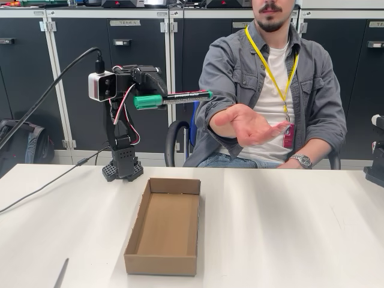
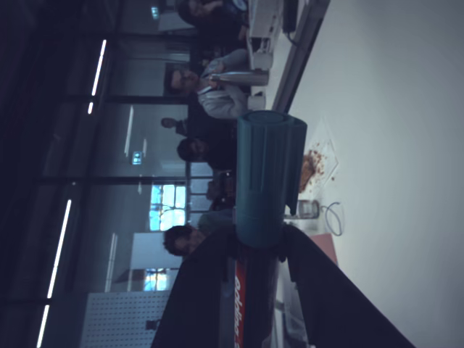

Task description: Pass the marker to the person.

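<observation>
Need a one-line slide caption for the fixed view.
Robot hand holds marker out level toward the person's open palm.

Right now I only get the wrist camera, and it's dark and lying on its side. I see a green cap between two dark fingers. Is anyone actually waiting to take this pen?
Observer: Yes. In the fixed view the person sits behind the table, one open hand held out palm up.
Operator: Is the pen near that hand?
Observer: The marker lies level in the gripper, its far end pointing at the hand, apart from it.
Operator: Anything underneath?
Observer: An open cardboard box on the table, below.
</observation>
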